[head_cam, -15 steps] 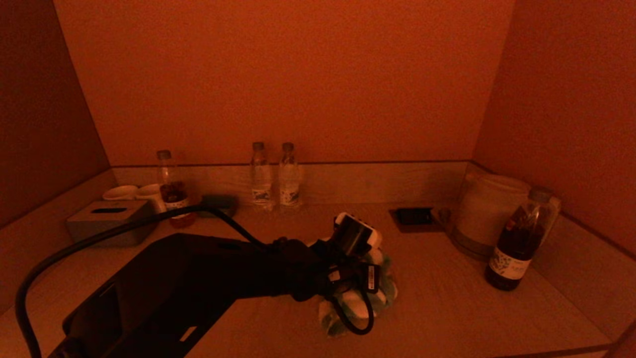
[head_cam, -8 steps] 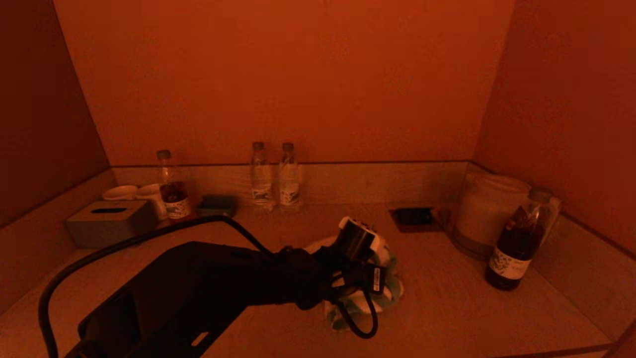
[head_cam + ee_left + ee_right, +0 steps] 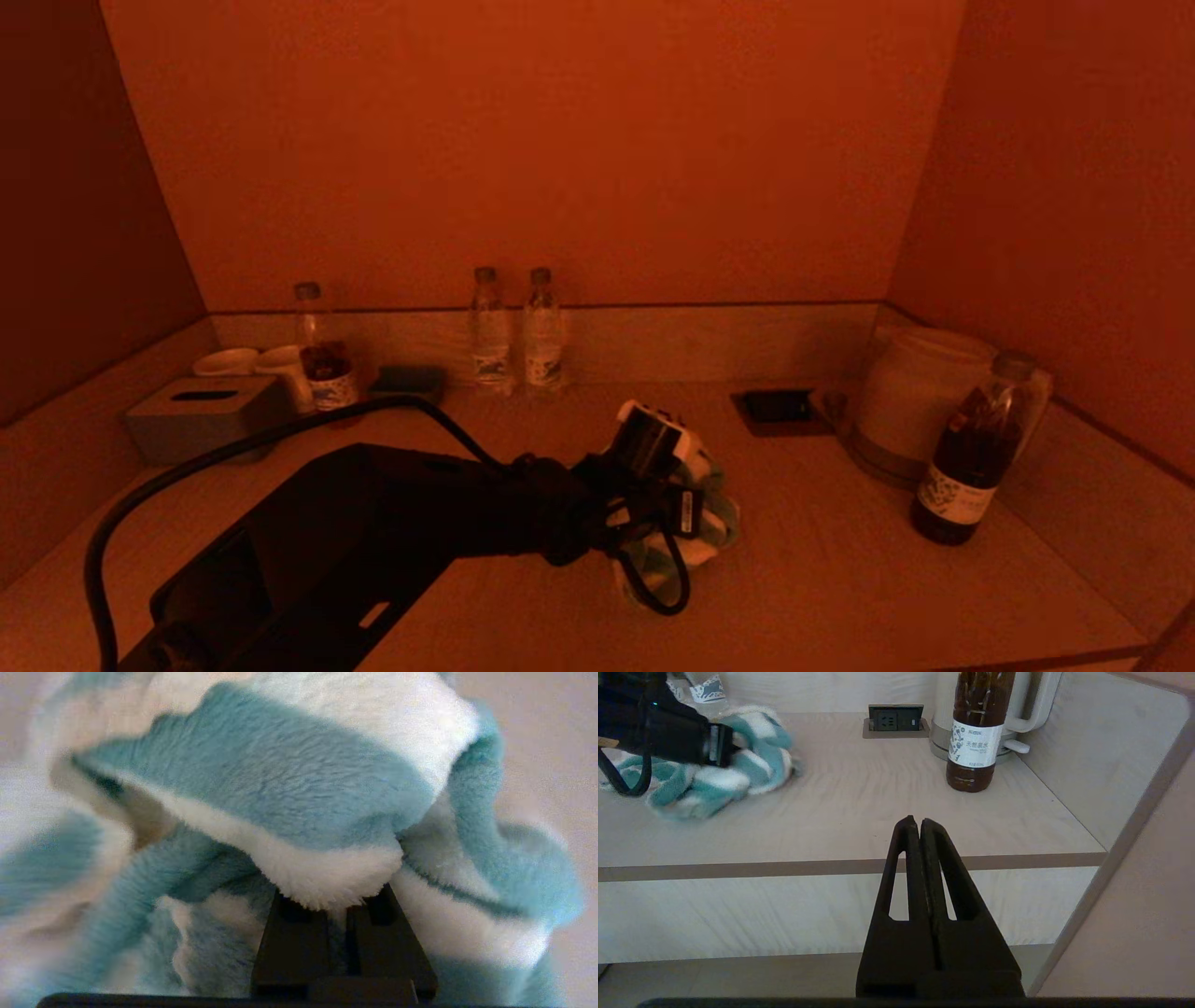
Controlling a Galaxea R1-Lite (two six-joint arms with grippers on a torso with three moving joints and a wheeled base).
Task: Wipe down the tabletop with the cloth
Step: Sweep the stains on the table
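Mid-tabletop (image 3: 840, 569), bunched cloth (image 3: 695, 532) pinched in left tool (image 3: 343, 905), fingertips buried in pile, underside hidden. Bare room toward near edge and right, up to brown bottle (image 3: 971, 467) and kettle (image 3: 910, 397). Off near edge, right tool (image 3: 920, 826) pressed together, holding nothing.

Dim alcove, plain walls (image 3: 560, 140) on three sides, low wood-grain ledge (image 3: 709, 341) beneath

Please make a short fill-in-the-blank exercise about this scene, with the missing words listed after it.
1. The left gripper is shut on the striped ____.
2. The right gripper hangs in front of the table edge, holding ____.
3. The dark bottle stands right in front of the white ____.

Missing words: cloth; nothing; kettle
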